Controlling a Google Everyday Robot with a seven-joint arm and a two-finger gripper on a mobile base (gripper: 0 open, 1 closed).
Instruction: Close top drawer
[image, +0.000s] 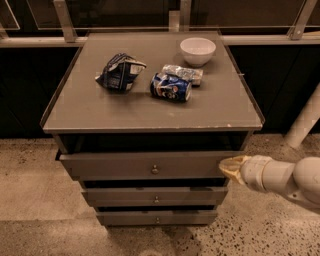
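The top drawer (125, 166) is a wide grey-brown front with a small round knob (155, 170) at its centre. It stands pulled out a little from the cabinet, with a dark gap above it. My gripper (231, 167) comes in from the right on a white arm, and its yellowish tip is at the right end of the drawer front, touching or nearly touching it.
Two narrower drawers (156, 197) sit below. On the cabinet top (80, 112) lie a dark chip bag (119, 71), a blue crushed can (171, 87), a silver packet (183, 73) and a white bowl (198, 50). A railing runs behind. A white post (306, 122) stands at the right.
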